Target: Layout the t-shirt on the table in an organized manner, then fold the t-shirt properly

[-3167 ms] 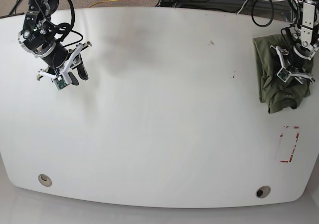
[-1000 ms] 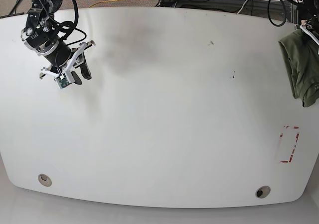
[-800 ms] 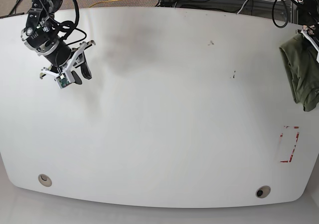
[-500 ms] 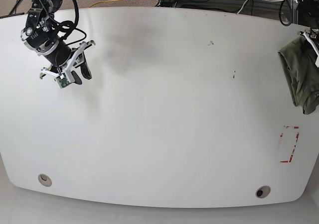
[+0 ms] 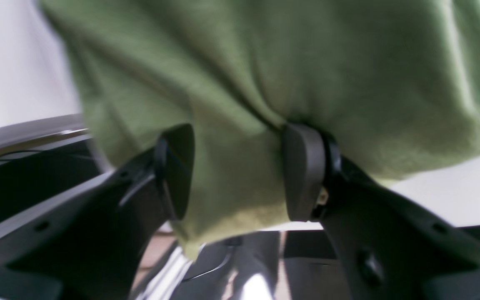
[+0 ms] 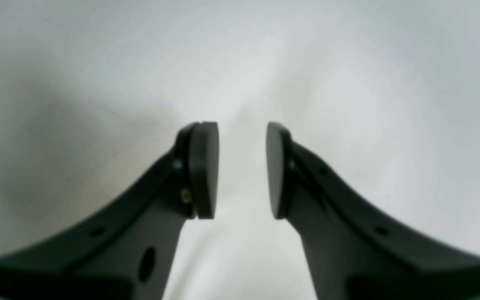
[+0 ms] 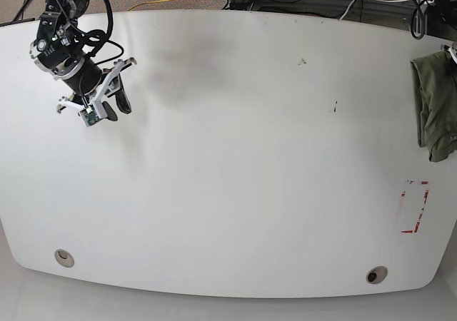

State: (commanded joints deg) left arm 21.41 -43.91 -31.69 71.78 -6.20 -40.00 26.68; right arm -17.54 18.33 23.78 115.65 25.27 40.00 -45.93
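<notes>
Nothing is laid out yet — the t-shirt [image 7: 435, 107] lies bunched at the bench [image 7: 235, 157] right edge, loose under the open left gripper [image 5: 236, 175] jaws, while the right gripper [image 6: 242, 168] jaws stand slightly apart, empty.

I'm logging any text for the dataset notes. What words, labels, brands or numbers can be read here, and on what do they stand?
None can be read.
The t-shirt is plain olive green, with no print or visible tag.
The table bears only a red tape rectangle, without lettering.
</notes>
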